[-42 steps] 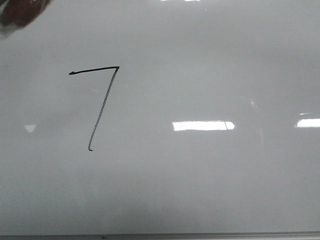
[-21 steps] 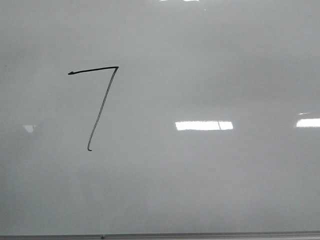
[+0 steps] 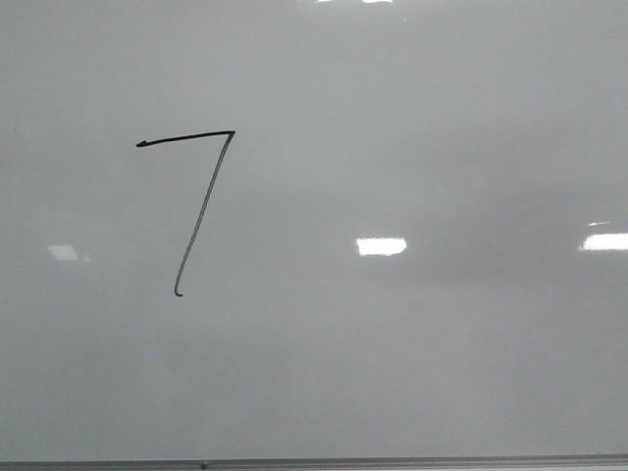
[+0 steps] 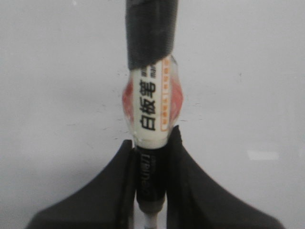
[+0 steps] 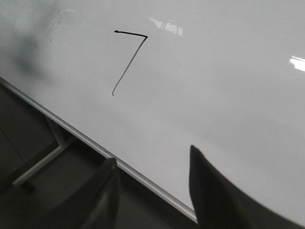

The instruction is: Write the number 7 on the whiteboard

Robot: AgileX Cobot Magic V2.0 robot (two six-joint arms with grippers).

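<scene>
A black hand-drawn number 7 stands on the left half of the glossy pale whiteboard, with a short top stroke and a long slanted downstroke ending in a tiny hook. The right wrist view also shows the number 7 on the whiteboard. My left gripper is shut on a marker, white-labelled with a black taped end, held above the board. My right gripper is open and empty over the board's metal edge. Neither gripper appears in the front view.
The board's thin metal edge strip runs along the near side, also seen as the edge strip in the right wrist view. Below it are a white frame leg and dark floor. Bright light reflections lie on the board.
A dark blurred shape at the front view's top left corner has left the picture. The central light reflection has shrunk. The 7 is unchanged.
</scene>
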